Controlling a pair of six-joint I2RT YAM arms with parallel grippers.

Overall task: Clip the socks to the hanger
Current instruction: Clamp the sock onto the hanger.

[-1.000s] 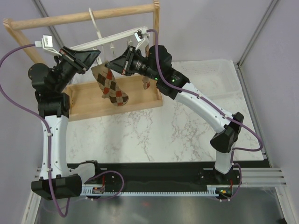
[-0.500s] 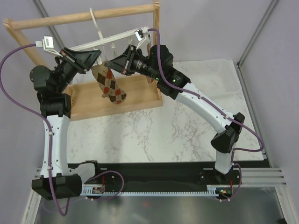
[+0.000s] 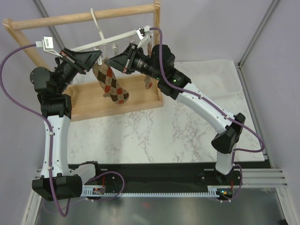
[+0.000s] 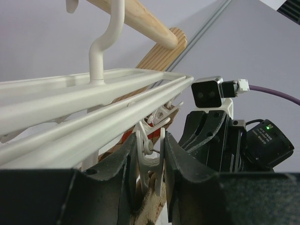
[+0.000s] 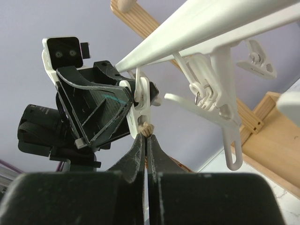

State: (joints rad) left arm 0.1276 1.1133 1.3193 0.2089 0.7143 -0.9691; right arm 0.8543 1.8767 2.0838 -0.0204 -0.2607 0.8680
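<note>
The sock (image 3: 112, 86) is suspended just below the hanger (image 3: 117, 37), its cuff pinched by the closed right gripper (image 5: 146, 138) beneath a clip (image 4: 141, 157) squeezed by the left gripper (image 4: 151, 140). Light, limp fabric is expected; the cuff edge should be gripped.

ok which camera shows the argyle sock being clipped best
Top external: the tan-brown argyle fabric sock hangs in full below the white plastic hanger frame. Left wrist shows only a sliver under the white plastic clip; right wrist only its tip above the right pincer.
</note>
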